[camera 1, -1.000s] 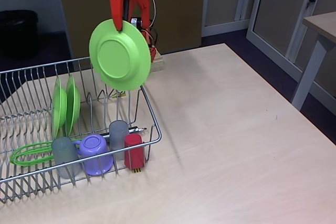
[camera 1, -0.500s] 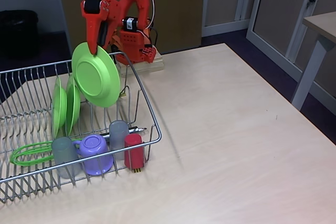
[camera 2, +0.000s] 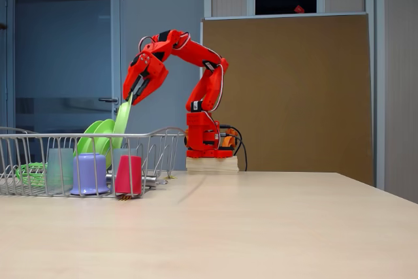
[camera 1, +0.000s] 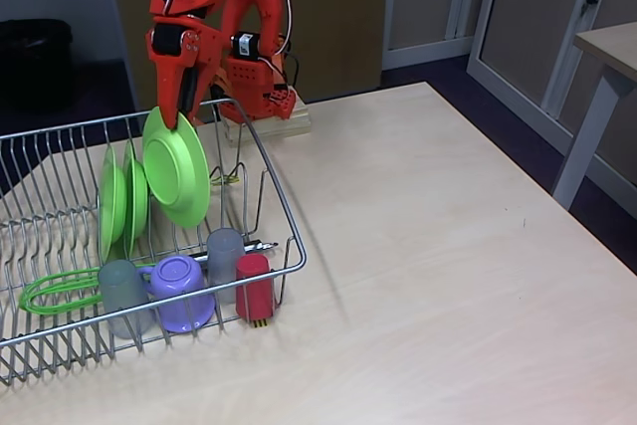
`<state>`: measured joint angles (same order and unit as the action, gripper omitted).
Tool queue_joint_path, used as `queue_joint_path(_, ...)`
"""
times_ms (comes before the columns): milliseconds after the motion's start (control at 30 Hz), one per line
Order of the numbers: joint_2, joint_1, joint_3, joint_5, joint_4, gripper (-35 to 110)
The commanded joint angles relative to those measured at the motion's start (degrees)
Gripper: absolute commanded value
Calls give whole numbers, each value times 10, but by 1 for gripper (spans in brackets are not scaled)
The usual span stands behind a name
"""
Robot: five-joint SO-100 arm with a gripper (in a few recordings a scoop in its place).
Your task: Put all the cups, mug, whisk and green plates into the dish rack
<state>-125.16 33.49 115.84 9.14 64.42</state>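
Observation:
My red gripper (camera 1: 171,118) (camera 2: 130,98) is shut on the top rim of a green plate (camera 1: 176,167) (camera 2: 121,124), which hangs tilted over the dish rack (camera 1: 282,208) (camera 2: 163,135). Two more green plates (camera 1: 123,201) (camera 2: 93,136) stand upright in the rack just left of it. Along the rack's front row sit a grey cup (camera 1: 124,295) (camera 2: 60,168), the purple mug (camera 1: 181,293) (camera 2: 89,174), a second grey cup (camera 1: 224,258) and the red cup (camera 1: 254,287) (camera 2: 128,174). The green whisk (camera 1: 60,293) (camera 2: 29,173) lies at the rack's left.
The arm's base stands on a wooden block (camera 1: 269,125) (camera 2: 210,163) at the table's back edge. The light wooden table (camera 1: 448,266) stretches to the right of the rack. Another table's leg (camera 1: 587,136) stands at the far right.
The gripper has carried the green plate down and left, from high above the rack's right end to just beside the two standing plates, and the plate now hangs nearer edge-on.

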Motion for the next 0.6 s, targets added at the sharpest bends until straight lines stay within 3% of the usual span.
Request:
queue_joint_path(0, -2, 1, 28, 21, -18, 0)
queue_joint_path(400, -35, 7, 119, 18, -44, 0)
queue_joint_path(567, -41, 13, 126, -19, -26, 7)
